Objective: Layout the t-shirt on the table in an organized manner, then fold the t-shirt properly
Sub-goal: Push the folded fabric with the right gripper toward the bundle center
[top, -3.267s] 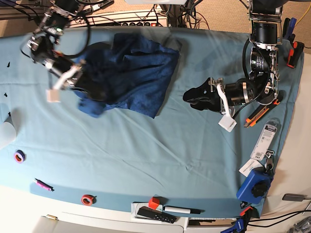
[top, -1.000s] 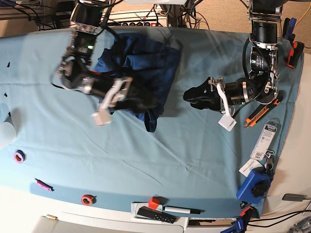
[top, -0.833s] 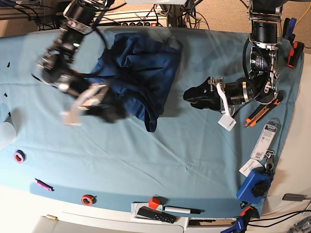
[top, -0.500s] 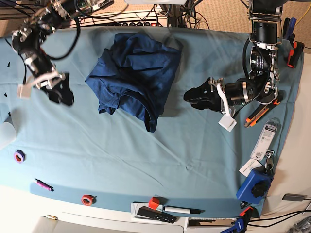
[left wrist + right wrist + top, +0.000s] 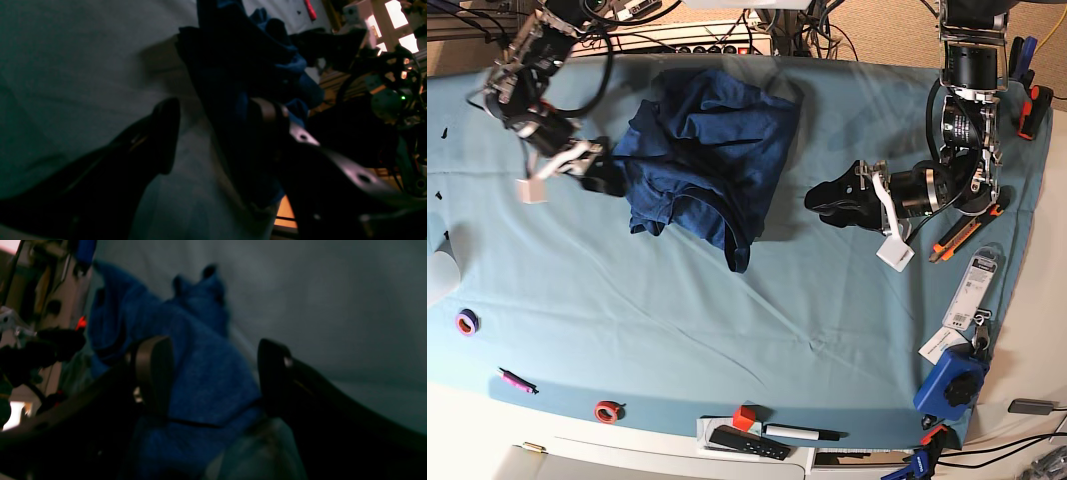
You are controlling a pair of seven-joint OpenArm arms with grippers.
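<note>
The navy t-shirt point(image 5: 707, 150) lies crumpled in a heap at the back middle of the teal table point(image 5: 727, 320). My right gripper point(image 5: 602, 178) is at the heap's left edge, open. In the right wrist view blue knit of the t-shirt point(image 5: 203, 383) shows between and beyond the spread fingers point(image 5: 153, 373); nothing is pinched. My left gripper point(image 5: 827, 200) hovers to the right of the t-shirt, a little apart from it, open. In the left wrist view the dark t-shirt point(image 5: 233, 76) lies just ahead of the two black fingers point(image 5: 166, 133).
Along the front edge lie a purple tape roll point(image 5: 467, 322), a pink pen point(image 5: 515, 380), a red tape roll point(image 5: 607, 411), a red cube point(image 5: 744, 417), a remote point(image 5: 747, 442) and a marker point(image 5: 802, 433). Orange cutters point(image 5: 957, 237), a packet point(image 5: 975, 280) and a blue tool point(image 5: 952, 385) sit at the right.
My right arm let the t-shirt drop in a heap, swung out to the far left, and has now come back to its left edge. The left arm has not moved.
</note>
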